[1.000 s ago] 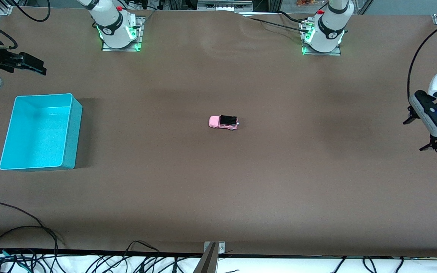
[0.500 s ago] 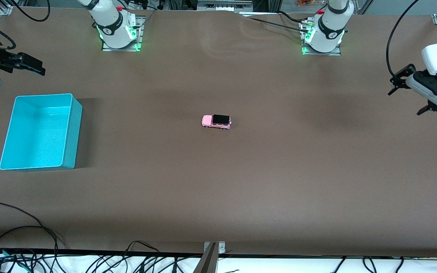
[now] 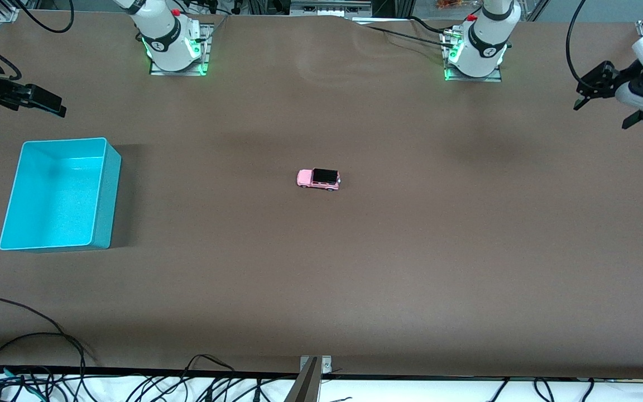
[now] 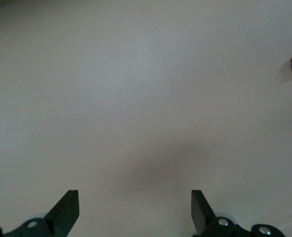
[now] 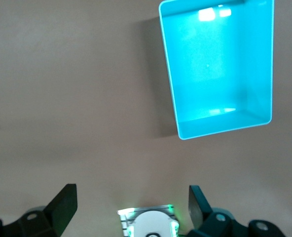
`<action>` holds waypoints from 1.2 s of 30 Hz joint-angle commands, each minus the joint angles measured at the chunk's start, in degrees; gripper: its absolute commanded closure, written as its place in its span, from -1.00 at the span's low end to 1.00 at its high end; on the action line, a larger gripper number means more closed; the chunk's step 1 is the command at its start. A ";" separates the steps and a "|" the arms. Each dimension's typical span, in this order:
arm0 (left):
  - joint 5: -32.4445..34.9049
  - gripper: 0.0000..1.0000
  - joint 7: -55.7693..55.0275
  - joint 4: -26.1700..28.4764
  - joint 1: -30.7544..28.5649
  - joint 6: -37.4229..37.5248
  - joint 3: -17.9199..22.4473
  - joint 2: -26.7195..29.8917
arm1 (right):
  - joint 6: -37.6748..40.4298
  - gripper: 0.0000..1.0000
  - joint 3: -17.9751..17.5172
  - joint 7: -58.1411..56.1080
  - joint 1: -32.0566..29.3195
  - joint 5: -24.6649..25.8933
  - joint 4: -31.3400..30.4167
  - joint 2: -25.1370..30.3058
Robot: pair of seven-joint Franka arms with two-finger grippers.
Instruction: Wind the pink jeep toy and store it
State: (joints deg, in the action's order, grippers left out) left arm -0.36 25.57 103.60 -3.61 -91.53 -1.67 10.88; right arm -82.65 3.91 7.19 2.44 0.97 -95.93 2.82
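Pink jeep toy point(image 3: 319, 178) sits well apart from both empty, wide-open grippers: left gripper point(image 3: 606, 103), right gripper point(image 3: 42, 100). Approach square, pinch its sides.

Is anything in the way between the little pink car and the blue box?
No, nothing visible. Only bare table lies between the pink jeep toy and the turquoise bin, which sits toward the right arm's end.

pink jeep toy point(image 3: 318, 178), turquoise bin point(image 3: 56, 192)

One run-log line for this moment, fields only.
pink jeep toy: on table, mid-table, untouched | turquoise bin: empty | left claw: open, raised | right claw: open, raised
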 commanded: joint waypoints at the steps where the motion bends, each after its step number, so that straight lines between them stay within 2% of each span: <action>1: -0.25 -1.00 -4.03 0.81 0.71 0.91 -0.09 1.69 | 0.48 -1.00 -0.48 6.41 0.55 -2.37 1.54 -0.98; 11: -0.34 -1.00 -8.61 -1.03 3.08 1.79 0.17 0.02 | -2.68 -1.00 -0.74 19.07 5.03 -5.88 1.28 -3.87; 13: -0.34 -1.00 -8.70 -1.12 2.99 1.79 0.00 -0.51 | -3.12 -1.00 -0.74 23.19 6.26 -7.47 1.54 -5.45; 22: -0.34 -1.00 -10.28 -2.62 3.08 2.23 0.00 -2.36 | -9.71 -1.00 -0.74 42.36 13.99 -7.74 0.84 -10.11; 27: -0.17 -1.00 -9.93 -2.62 2.38 2.40 0.26 -3.06 | -14.98 -1.00 -0.83 54.83 15.40 -10.37 0.75 -13.10; 36: 0.01 -1.00 -10.28 -3.67 0.44 2.14 0.52 -6.13 | -21.23 -1.00 -0.92 73.55 23.04 -10.02 0.04 -18.02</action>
State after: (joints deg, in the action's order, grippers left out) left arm -0.44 16.15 103.16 -2.24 -90.75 -0.95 8.07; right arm -100.65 2.49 70.48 21.28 -8.53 -96.24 -12.90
